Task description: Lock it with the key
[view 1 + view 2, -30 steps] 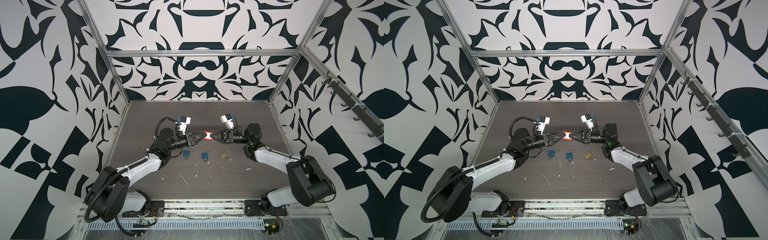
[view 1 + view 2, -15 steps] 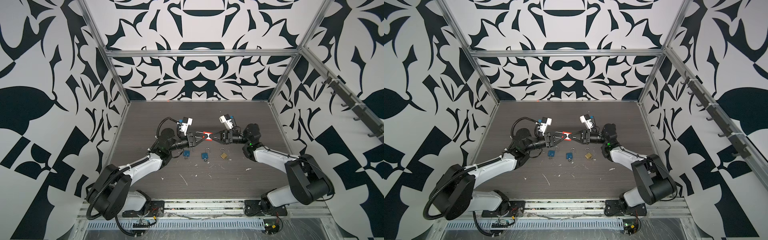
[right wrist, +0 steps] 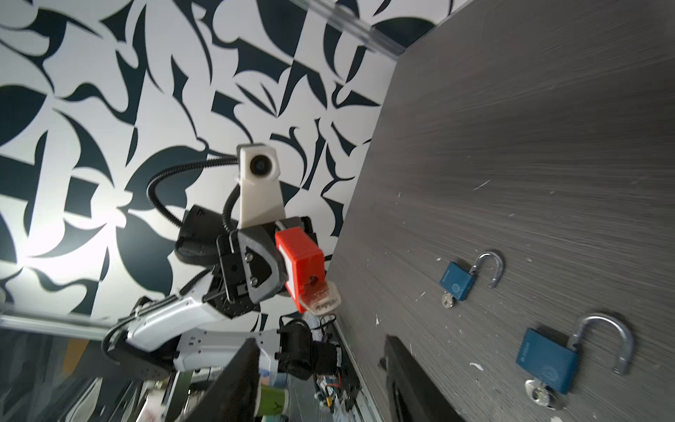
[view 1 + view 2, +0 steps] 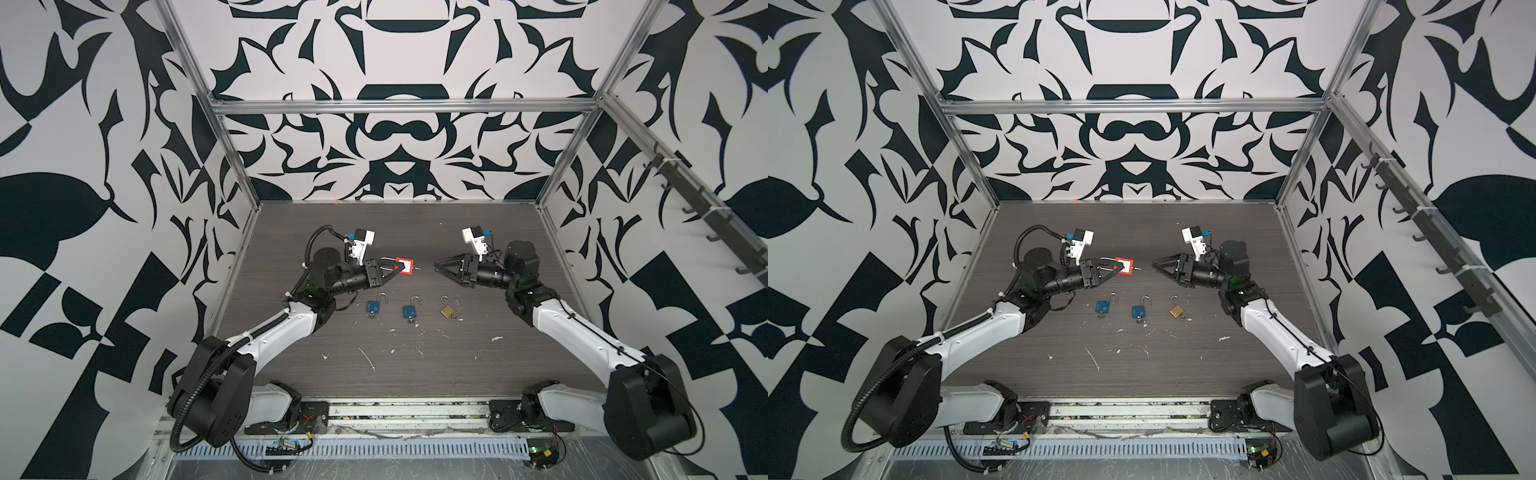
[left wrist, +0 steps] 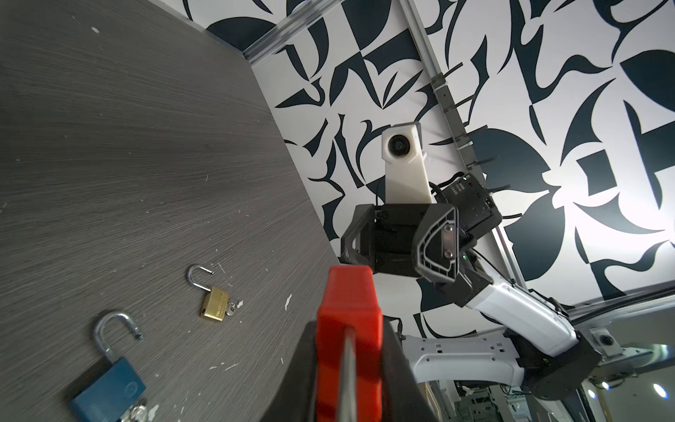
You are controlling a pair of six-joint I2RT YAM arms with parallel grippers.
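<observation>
The right fingers [image 4: 456, 270] have let go of the key [image 3: 321, 299] and backed toward frame right, now spread and empty. The left fingers [image 4: 390, 277] clench the red padlock [image 4: 405, 266], key in it, left of centre above the tabletop [image 4: 415, 232]; unsupported, the key may slip out.

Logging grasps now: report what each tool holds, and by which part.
Left tool grips the red padlock by its body, with the key protruding from the free end. Right tool is open, holding nothing.
</observation>
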